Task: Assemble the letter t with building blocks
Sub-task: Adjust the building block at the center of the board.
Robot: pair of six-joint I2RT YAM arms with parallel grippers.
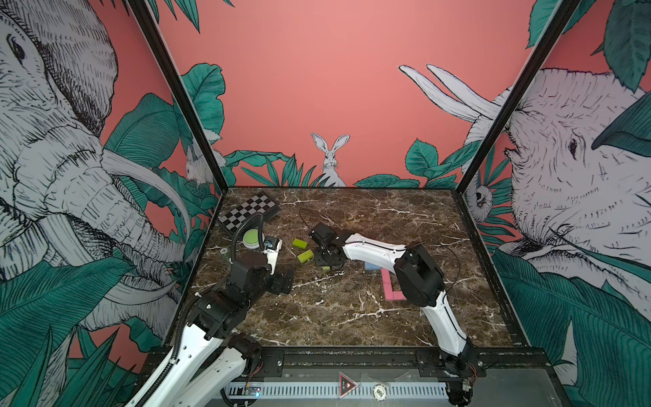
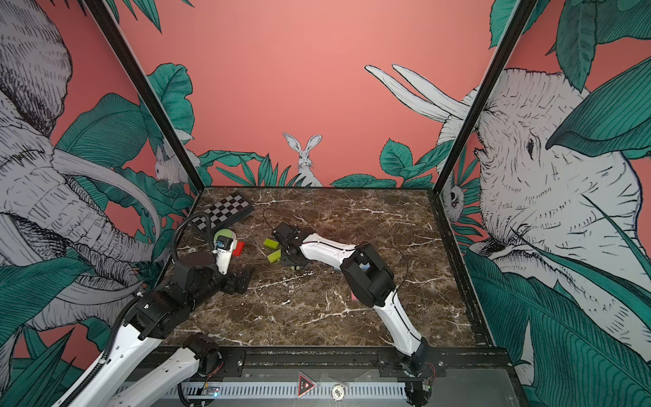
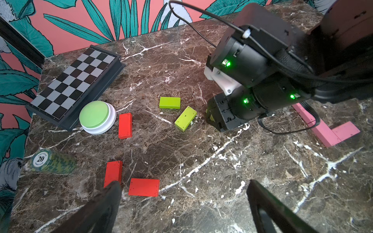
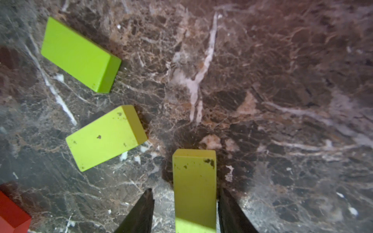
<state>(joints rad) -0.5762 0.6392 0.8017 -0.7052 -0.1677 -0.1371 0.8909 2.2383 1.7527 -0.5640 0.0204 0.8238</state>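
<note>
At lower centre of the right wrist view, a lime green rectangular wooden block [image 4: 194,181] lies ungripped, lengthwise between the right gripper's [image 4: 185,189] parted jaws.

1. The left arm [image 1: 218,310] was folded near its base, elbow sharply bent.
2. The left gripper [image 3: 183,182] pointed forward and down, jaws spread wide, holding nothing.
3. The right arm [image 1: 373,248] stretched forward and inward, forearm nearly level.
4. The right gripper [image 4: 185,190] pointed steeply downward, jaws partly parted.

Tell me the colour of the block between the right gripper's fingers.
Lime green with dark scuffs; the block shows best in the right wrist view.
</note>
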